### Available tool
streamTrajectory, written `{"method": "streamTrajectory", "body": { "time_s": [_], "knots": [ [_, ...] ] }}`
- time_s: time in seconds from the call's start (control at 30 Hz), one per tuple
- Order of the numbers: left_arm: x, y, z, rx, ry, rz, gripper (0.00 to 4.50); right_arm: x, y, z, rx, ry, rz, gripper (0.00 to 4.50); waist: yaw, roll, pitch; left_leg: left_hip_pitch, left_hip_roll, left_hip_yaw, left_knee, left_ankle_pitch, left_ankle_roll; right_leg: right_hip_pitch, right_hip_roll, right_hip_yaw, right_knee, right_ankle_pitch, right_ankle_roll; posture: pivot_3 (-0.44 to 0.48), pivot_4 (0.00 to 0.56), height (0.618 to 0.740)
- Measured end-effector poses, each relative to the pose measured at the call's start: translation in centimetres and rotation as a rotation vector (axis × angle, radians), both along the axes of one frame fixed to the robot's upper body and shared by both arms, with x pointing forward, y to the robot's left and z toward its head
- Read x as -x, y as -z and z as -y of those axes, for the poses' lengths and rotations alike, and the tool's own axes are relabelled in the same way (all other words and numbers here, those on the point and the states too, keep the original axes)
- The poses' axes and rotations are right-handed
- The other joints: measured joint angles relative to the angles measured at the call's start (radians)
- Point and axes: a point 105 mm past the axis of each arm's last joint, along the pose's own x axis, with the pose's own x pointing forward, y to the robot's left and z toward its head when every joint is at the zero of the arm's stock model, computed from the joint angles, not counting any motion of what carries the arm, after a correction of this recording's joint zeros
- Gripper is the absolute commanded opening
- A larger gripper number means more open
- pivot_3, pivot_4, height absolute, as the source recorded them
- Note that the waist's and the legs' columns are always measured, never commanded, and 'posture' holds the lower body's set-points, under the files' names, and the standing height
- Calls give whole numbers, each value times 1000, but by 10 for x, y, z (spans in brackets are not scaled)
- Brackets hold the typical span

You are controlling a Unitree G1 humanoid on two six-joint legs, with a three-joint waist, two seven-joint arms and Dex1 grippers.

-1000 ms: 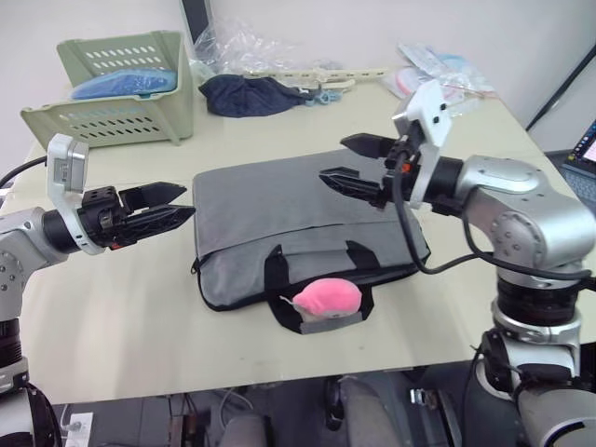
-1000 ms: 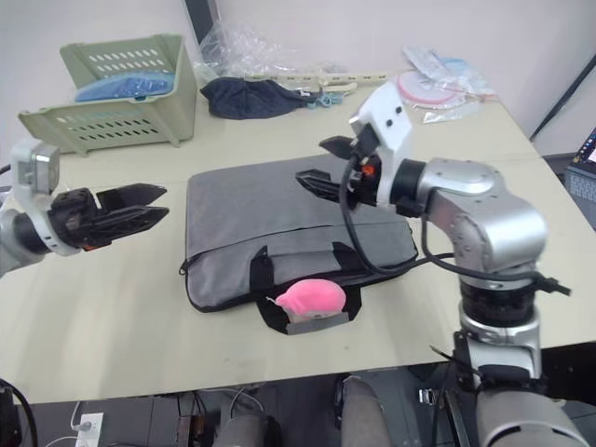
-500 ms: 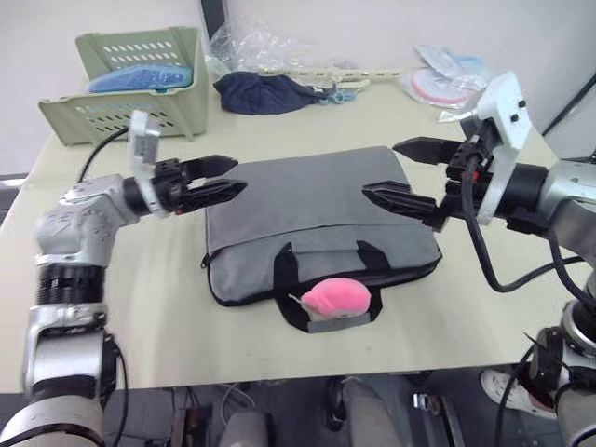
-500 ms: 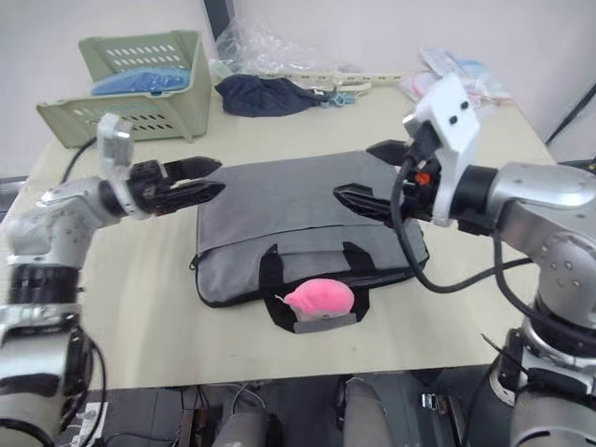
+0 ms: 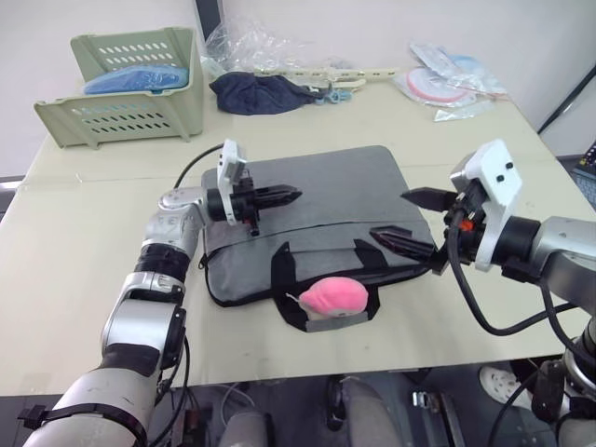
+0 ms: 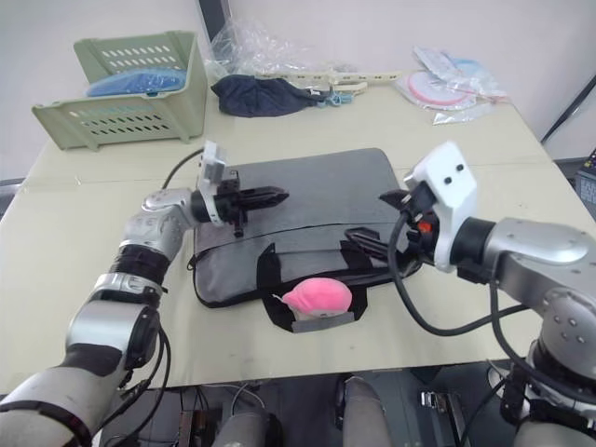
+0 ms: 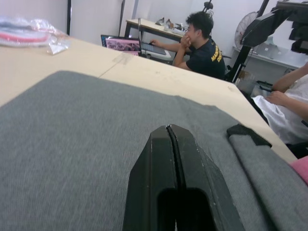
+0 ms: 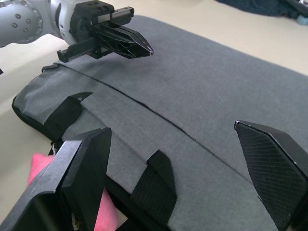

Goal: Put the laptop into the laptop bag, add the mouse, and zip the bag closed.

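The grey laptop bag (image 5: 321,186) lies flat in the middle of the table, its black handles (image 5: 279,270) toward the front edge. My left gripper (image 5: 291,195) is shut with nothing in it, its tip just above the bag's left part, near the zip line (image 8: 144,108). My right gripper (image 5: 389,213) is open over the bag's right front corner, one finger (image 8: 79,163) by the handle straps. The laptop is out of view. The mouse, a fluffy pink plush toy (image 5: 332,297), rests on the front handle.
A green basket (image 5: 121,84) stands at the back left. A dark blue cloth (image 5: 256,93), a cream hanger (image 5: 317,79) and plastic packets (image 5: 447,84) lie along the back. People (image 7: 204,45) sit at desks beyond the table.
My left gripper has shut and reached right, from beside the bag to over its left part. My right gripper has drawn back to the bag's right front corner, staying open.
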Motion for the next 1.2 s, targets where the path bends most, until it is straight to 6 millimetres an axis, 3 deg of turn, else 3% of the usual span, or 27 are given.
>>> {"method": "streamTrajectory", "body": {
  "time_s": [0.2,0.57,1.0,1.2],
  "knots": [
    [-3,15,8,-41,-18,38,25,2,22,-5,-28,5,-59,4500,4,0,0,0,-2,0,0,0,2,1,-2,0,0,0,1,0,150,740],
    [0,30,27,-108,3,122,25,2,33,-15,-35,-48,-92,4500,26,-2,-6,1,-9,-2,0,2,7,3,-10,-1,0,2,4,0,150,740],
    [3,48,25,-153,3,87,25,27,30,-17,41,-244,-164,4500,25,-2,-23,15,-12,-4,-3,0,13,19,-12,0,-6,4,8,0,150,740],
    [3,49,26,-152,3,85,25,34,48,-22,62,-303,-224,4500,25,-2,-24,15,-12,-4,-3,0,13,19,-13,0,-7,4,8,0,150,740]
  ]
}}
